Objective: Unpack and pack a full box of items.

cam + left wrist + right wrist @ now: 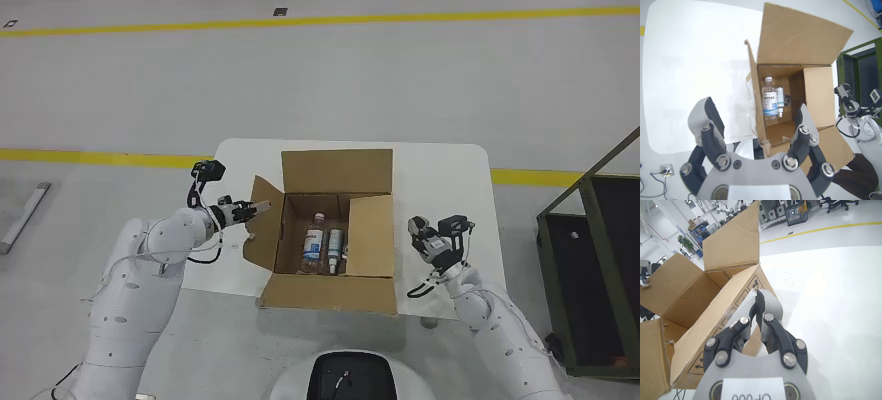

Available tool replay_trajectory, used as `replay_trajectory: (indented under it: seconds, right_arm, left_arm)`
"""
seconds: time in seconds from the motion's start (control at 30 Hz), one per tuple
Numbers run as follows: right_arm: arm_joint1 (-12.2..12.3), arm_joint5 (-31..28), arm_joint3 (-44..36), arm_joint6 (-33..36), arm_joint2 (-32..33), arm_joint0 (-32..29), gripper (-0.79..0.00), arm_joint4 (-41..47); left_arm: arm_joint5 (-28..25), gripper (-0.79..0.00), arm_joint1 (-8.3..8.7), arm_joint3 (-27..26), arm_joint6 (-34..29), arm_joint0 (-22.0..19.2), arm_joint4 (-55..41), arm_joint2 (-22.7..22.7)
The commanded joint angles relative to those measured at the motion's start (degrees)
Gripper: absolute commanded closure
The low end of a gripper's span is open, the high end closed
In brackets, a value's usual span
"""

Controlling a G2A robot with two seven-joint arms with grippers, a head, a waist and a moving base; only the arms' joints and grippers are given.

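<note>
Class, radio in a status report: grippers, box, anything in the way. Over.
Left gripper open at side flap. Right gripper shut, empty, beside box. Box open, two bottles inside. Opposite flap leans over opening.

White table (450, 170), dark green cart (600, 280) to its right, yellow floor lines (100, 157) beyond

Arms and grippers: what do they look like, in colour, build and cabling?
The left arm and right arm are glossy white shells, with black cables looping at the wrists. The left gripper and right gripper match: pale grey fingers, black ribbed pads, black linkages with silver bolts on a grey base bearing a white label.
</note>
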Motion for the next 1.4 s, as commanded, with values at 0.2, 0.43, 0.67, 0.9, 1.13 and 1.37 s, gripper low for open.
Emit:
replay_trajectory:
  seconds: [0.2,0.43,0.67,0.9,1.13,1.37]
  right_arm:
    - [0.6,1.6,-4.2,-0.9,2.1,-2.8,0.0,-2.0]
    - [1.1,2.2,-6.8,-0.9,3.8,-5.7,0.0,-2.2]
    - [1.5,2.3,-8.4,-0.7,5.3,-7.9,0.0,-1.7]
    - [1.6,0.8,-10.4,0.2,5.9,-9.1,0.0,-0.1]
    - [2.0,-0.5,-14.2,1.3,7.2,-11.2,0.0,-0.1]
    - [2.2,0.7,-15.4,1.1,7.6,-12.2,0.0,-1.2]
  left_arm:
    - [-8.0,-0.785,0.04,-7.5,-0.5,-0.7,-5.5,2.2]
    - [-12.5,-0.785,-0.96,-6.9,-3.6,-4.3,-15.7,9.5]
    - [-17.3,-0.785,-1.98,-1.2,-8.2,-9.8,-19.7,17.1]
    - [-17.4,-0.785,-2.01,-1.0,-8.0,-10.2,-19.0,17.4]
    - [-17.4,-0.785,-2.01,-1.0,-8.0,-10.2,-19.0,17.4]
    - [-13.5,-0.785,-3.02,-0.2,-2.6,-9.0,-21.3,21.5]
